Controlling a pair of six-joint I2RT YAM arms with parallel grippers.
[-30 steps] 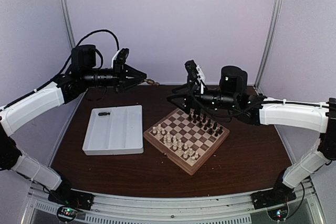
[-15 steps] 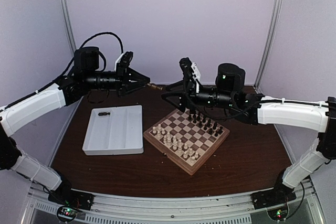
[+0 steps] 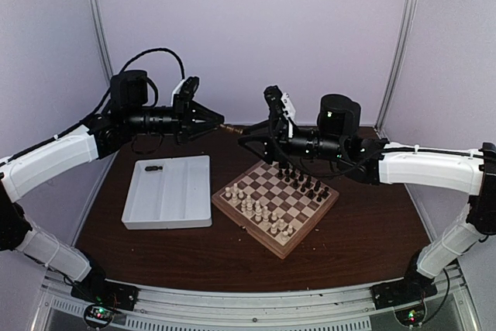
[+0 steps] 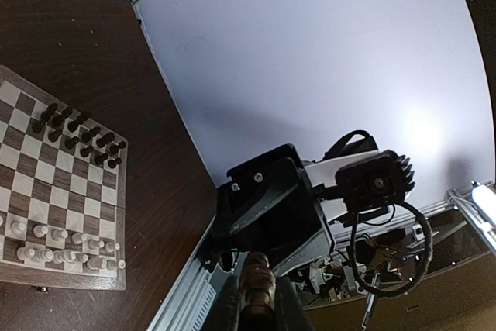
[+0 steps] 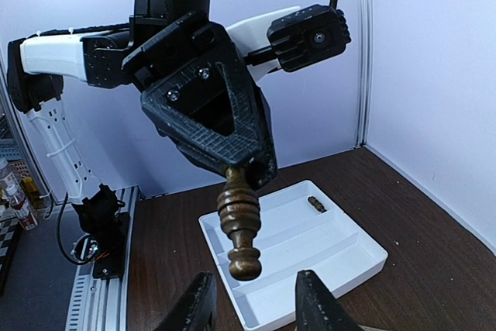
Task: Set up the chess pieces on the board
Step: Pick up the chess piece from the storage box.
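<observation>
Up in the air over the far side of the table, at the upper middle of the overhead view, I am holding a dark chess piece (image 5: 239,230) out in the left gripper (image 5: 246,172). It is clamping the piece by one end, so the turned body and rounded tip are sticking out free. I judge that to be deliberate — the exposed end is giving the other arm something to take.

The right gripper (image 5: 252,300) is facing it. Its two fingers (image 5: 198,304) are standing apart on either side of the free tip, not touching it in the right wrist view.

I am reading this as a hand-over. The board (image 3: 244,230) is sitting lower right of centre, on the right arm's side, while the white tray (image 3: 167,191) is lying just left of it. Dark pieces (image 3: 302,180) are standing along the board's far edge and cream pieces (image 3: 260,215) along its near edge.

One small dark object (image 3: 153,167) is lying in the tray's upper left corner — too small to name.

Next I would want the right fingers gripping firmly before the left lets go. Otherwise the piece is likely to drop to the table.
</observation>
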